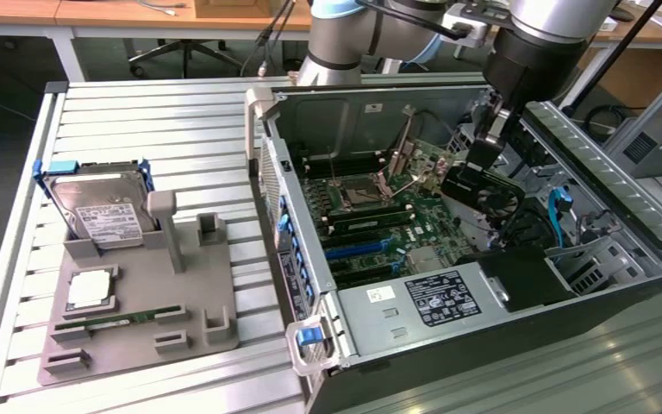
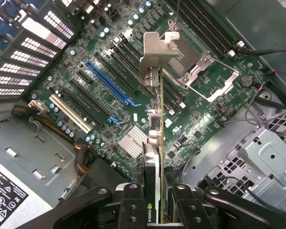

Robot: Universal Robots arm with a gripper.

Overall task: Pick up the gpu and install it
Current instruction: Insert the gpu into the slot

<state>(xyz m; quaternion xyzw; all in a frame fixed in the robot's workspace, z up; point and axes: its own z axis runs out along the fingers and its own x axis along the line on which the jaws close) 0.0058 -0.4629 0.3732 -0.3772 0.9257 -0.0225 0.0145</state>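
Observation:
The gpu (image 1: pixel 483 191), a black card with a fan on its shroud, hangs inside the open computer case (image 1: pixel 308 259) above the green motherboard (image 1: pixel 395 220). My gripper (image 1: pixel 486 162) is shut on its upper edge. In the wrist view the gpu (image 2: pixel 155 143) is seen thin and edge-on, with its silver end bracket (image 2: pixel 158 47) at the far end. Black fingers (image 2: pixel 132 205) clamp it from both sides at my gripper (image 2: pixel 157 207). Beneath the card lie the motherboard's slots, among them a blue slot (image 2: pixel 109 83) and a pale slot (image 2: pixel 69 112); the card stands clear of them.
The CPU socket (image 2: pixel 207 76) stands open with its lever raised. A power supply (image 1: pixel 434 297) fills the case's near end. On the exterior view's left, a grey fixture (image 1: pixel 135 345) carries a silver hard drive (image 1: pixel 96 211), a processor (image 1: pixel 90 289) and a green memory stick (image 1: pixel 118 320).

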